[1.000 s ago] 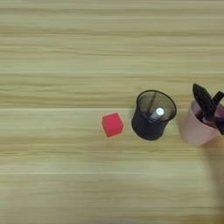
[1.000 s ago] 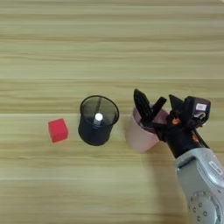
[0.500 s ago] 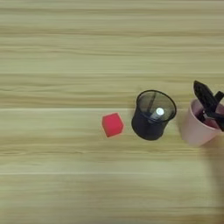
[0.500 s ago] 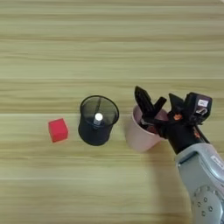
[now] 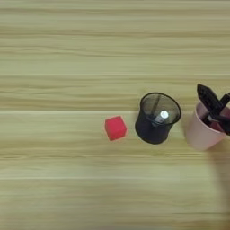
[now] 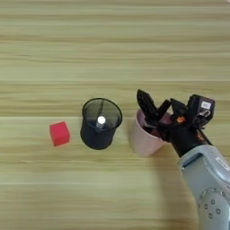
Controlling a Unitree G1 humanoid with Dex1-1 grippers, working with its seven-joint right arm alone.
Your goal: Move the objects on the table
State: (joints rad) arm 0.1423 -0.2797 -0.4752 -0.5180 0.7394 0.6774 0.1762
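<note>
At right of centre the end effector (image 6: pixel 157 117) sits over the pink cup (image 6: pixel 143 138), fingers spread astride its far rim, apparently about to grip. Next: pinch, then lift. The white-tipped pen (image 6: pixel 100 120) stands in the black holder (image 6: pixel 99 130) on the desk (image 6: pixel 112 54).

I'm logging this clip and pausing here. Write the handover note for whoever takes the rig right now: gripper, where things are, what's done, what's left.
Right gripper: at the pink cup, black fingers at its rim and mouth. It is open; whether it is gripping anything cannot be read.
Pink cup: upright on the table, just right of the black mesh cup, close to it but apart.
Pen with the white end: standing inside the mesh cup.
Red cube: on the table left of the mesh cup, untouched.
A separate black marker cannot be told from the fingers at the pink cup.
Done: one pen sits in the mesh cup.
Left: unclear, the task names no goal. Check the pink cup's contents first.
</note>
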